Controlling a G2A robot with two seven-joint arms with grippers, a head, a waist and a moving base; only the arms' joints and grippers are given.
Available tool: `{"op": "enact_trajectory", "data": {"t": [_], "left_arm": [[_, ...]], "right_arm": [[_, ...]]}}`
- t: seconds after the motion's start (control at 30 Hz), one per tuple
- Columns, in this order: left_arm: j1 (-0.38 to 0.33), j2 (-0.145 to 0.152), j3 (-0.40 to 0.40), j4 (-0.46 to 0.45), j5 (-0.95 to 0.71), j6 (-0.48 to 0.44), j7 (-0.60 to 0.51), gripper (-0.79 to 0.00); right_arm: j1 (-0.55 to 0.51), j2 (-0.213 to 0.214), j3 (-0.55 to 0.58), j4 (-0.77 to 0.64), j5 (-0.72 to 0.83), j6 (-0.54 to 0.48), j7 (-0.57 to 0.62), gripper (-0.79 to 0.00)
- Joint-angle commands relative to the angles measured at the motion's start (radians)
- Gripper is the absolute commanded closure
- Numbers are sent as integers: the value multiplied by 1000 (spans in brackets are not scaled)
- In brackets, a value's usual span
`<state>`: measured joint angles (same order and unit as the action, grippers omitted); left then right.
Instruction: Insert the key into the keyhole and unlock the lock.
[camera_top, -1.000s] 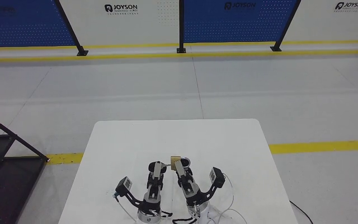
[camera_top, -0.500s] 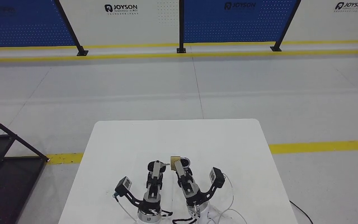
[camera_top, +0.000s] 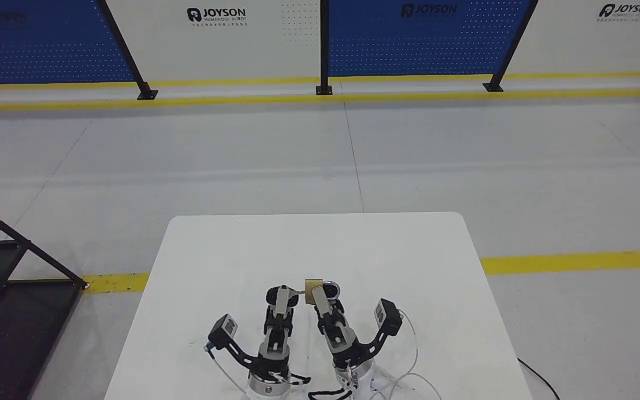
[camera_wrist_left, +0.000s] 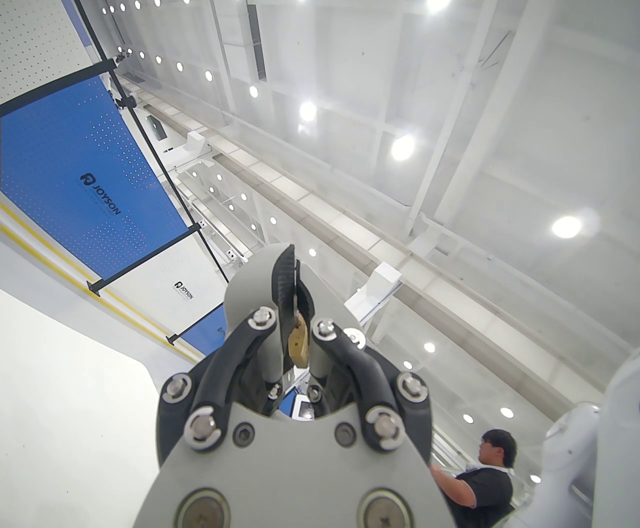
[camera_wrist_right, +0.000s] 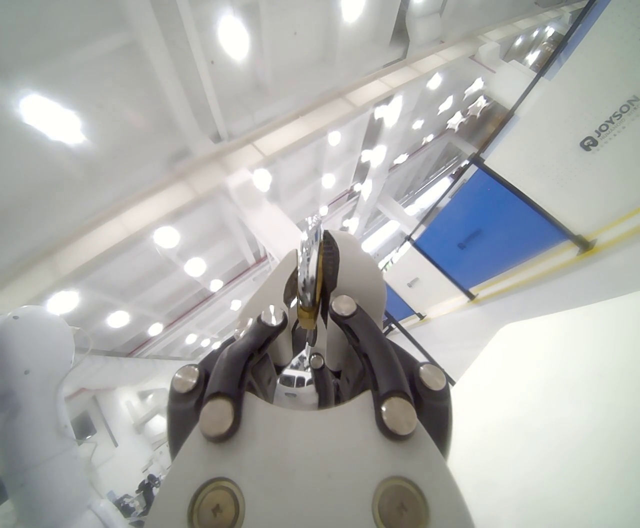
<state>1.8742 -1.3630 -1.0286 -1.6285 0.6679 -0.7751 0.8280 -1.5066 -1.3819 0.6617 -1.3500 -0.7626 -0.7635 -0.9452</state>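
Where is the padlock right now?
In the top view, the lock sits in the right claw over the white table, beside the left claw gripping the key.

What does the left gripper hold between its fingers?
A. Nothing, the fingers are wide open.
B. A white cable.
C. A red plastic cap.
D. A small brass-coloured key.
D: in the left wrist view the left gripper is shut on the key, while the right gripper holds the lock.

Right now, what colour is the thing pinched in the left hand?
The thing is brassy gold; clearest in left wrist view.
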Motion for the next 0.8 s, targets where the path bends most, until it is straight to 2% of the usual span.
{"op": "enact_trajectory", "data": {"t": [0.0, 0.37, 0.77], "left_arm": [[-2, -2, 2, 3, 2, 1, 1, 0], [-11, -9, 4, 16, 6, -6, 14, 0], [-17, -18, 4, 27, 22, -26, 55, 0]], "right_arm": [[0, 0, 0, 0, 0, 0, 0, 0], [0, 0, 0, 0, 0, 0, 0, 0], [-21, 0, 30, -45, 80, 28, 97, 0]]}}
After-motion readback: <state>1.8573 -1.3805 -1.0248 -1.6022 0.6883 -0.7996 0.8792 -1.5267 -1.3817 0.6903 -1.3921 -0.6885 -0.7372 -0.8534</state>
